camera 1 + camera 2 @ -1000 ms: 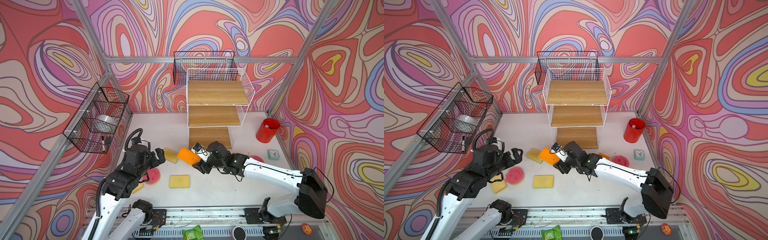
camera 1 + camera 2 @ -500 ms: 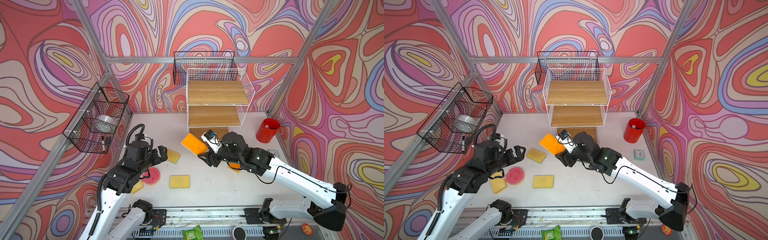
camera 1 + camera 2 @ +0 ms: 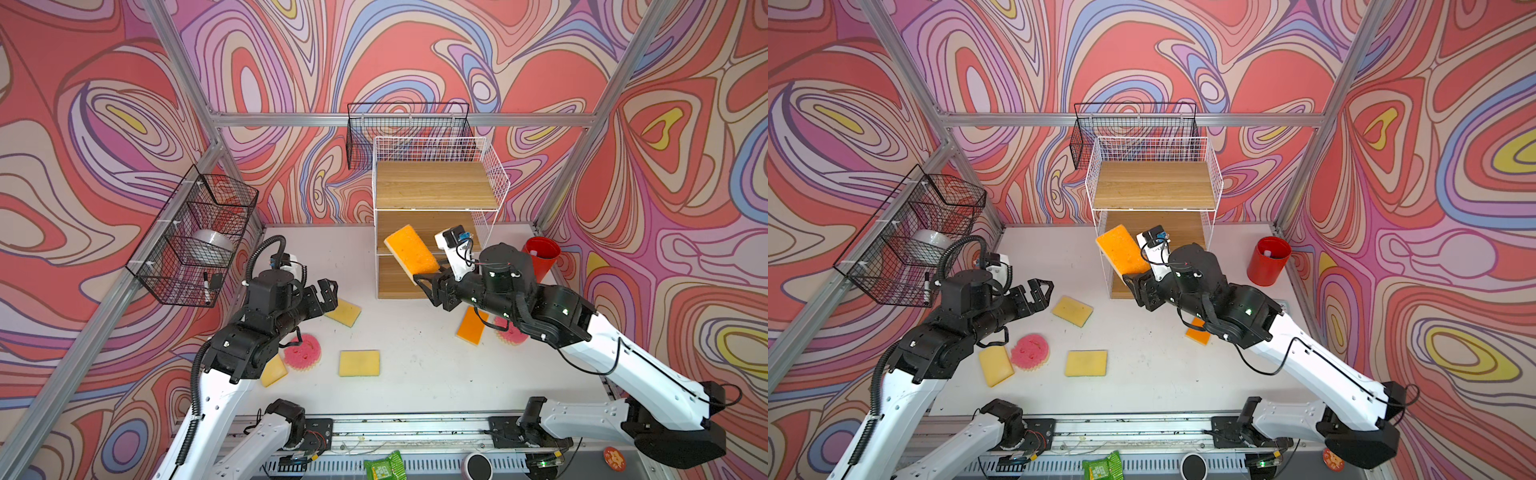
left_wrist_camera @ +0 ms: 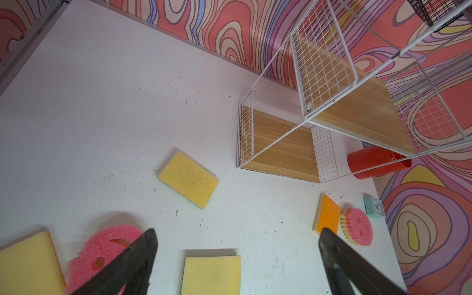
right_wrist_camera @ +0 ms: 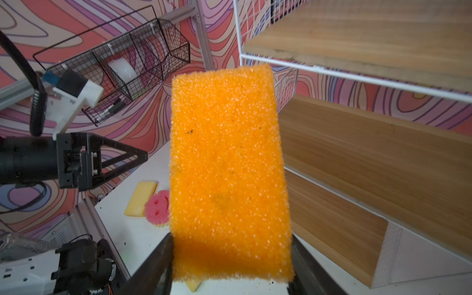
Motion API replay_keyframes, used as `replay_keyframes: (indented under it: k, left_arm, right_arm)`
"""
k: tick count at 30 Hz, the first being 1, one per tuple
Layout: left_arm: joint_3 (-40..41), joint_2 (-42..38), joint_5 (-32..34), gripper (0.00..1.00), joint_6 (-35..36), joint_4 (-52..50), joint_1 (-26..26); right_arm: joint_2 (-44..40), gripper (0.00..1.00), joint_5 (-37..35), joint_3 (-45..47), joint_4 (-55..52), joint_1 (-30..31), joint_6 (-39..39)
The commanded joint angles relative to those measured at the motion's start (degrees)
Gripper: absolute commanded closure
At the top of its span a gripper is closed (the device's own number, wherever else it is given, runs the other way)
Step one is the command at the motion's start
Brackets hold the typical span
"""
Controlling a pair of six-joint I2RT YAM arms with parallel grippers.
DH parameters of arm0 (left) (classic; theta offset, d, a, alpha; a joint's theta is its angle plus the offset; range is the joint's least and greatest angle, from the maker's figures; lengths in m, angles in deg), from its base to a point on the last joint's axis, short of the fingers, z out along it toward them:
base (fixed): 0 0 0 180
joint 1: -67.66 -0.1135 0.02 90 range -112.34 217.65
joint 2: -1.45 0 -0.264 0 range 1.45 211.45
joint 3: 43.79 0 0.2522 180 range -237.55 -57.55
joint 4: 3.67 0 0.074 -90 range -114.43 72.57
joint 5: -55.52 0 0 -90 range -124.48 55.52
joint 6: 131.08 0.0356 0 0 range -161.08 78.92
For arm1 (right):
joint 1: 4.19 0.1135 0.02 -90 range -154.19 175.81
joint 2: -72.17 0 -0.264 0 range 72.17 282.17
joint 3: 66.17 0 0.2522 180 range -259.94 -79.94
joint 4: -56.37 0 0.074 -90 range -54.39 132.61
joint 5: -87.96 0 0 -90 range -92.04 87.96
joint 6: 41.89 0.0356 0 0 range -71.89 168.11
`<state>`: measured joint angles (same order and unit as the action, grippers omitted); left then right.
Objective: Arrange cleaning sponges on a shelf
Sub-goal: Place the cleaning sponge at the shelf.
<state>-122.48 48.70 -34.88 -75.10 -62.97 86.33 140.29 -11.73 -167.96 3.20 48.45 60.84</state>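
Note:
My right gripper point(image 3: 428, 279) point(image 5: 229, 245) is shut on one end of an orange-topped sponge point(image 3: 409, 252) point(image 5: 227, 153), held tilted in the air in front of the lower boards of the white wire shelf point(image 3: 436, 185). The shelf's boards are bare. My left gripper point(image 3: 328, 291) point(image 4: 236, 232) hangs open and empty above the table. Beside it lies a sponge point(image 3: 344, 312) with its yellow side up. Two more yellow-side-up sponges point(image 3: 359, 363) point(image 3: 273, 371), a pink smiley sponge point(image 3: 302, 352), an orange sponge point(image 3: 471, 325) and another pink one point(image 4: 357, 226) lie on the table.
A red cup point(image 3: 540, 255) stands right of the shelf, with a small mint clock point(image 4: 374, 207) near it. Black wire baskets hang on the left wall point(image 3: 195, 237) and behind the shelf point(image 3: 407, 129). The white table point(image 3: 415, 374) ends at a front rail.
My right arm has carried the orange sponge it already held up and back to the shelf front. My left gripper has shifted slightly toward the back, still open.

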Motion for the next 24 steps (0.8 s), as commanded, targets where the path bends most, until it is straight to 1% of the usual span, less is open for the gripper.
replay_keyframes:
  k: [1,5,13,18,20,21,24]
  left_arm:
    - [-1.23,-0.4,-0.34,0.0,1.02,0.8,0.11]
    - [-0.84,-0.66,-0.52,0.0,0.73,0.97,0.29]
    - [2.93,-1.01,-0.96,0.0,-0.06,3.46,1.6]
    - [7.36,-1.5,-1.54,0.0,-2.0,7.35,2.9]
    - [8.34,-0.98,-0.93,0.0,-2.29,8.12,3.79]
    - [8.81,-0.75,-0.79,0.0,-2.41,8.59,4.09]
    - [9.75,-0.4,-0.83,0.0,-2.57,9.71,4.59]
  right_arm:
    - [1.13,0.34,-7.25,-5.37,-2.66,0.21,3.2]
    - [3.58,0.35,-9.8,-10.62,-1.71,0.27,4.7]
    - [13.0,0.32,-13.09,-23.48,-1.98,0.23,2.63]
    - [16.79,0.33,-14.7,-25.99,3.04,0.15,3.44]
    - [18.79,0.34,-15.64,-28.02,3.14,-0.68,3.83]
    - [19.87,0.35,-14.28,-29.27,2.73,-2.1,5.06]
    - [22.77,0.37,-5.02,-32.11,1.1,-8.87,11.1]
